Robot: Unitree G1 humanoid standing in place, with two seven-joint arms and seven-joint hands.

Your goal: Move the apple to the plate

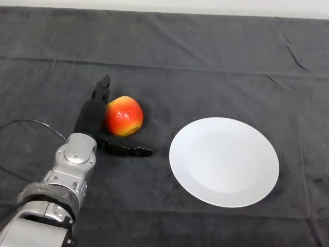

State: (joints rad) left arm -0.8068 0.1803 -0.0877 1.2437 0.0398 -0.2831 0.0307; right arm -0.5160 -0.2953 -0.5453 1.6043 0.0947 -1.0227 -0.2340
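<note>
A red and yellow apple (123,116) sits on the dark cloth left of the middle. A white plate (224,160) lies to its right, bare. My left hand (91,117) is right beside the apple on its left. The fingers (101,90) reach straight along the apple's left side. The thumb (125,149) lies stretched out on the cloth just below the apple. The apple sits in the gap between them. The hand is open and nothing is curled round the apple.
The dark cloth (205,62) covers the whole table, with some creases at the far right. The table's far edge runs along the top of the view.
</note>
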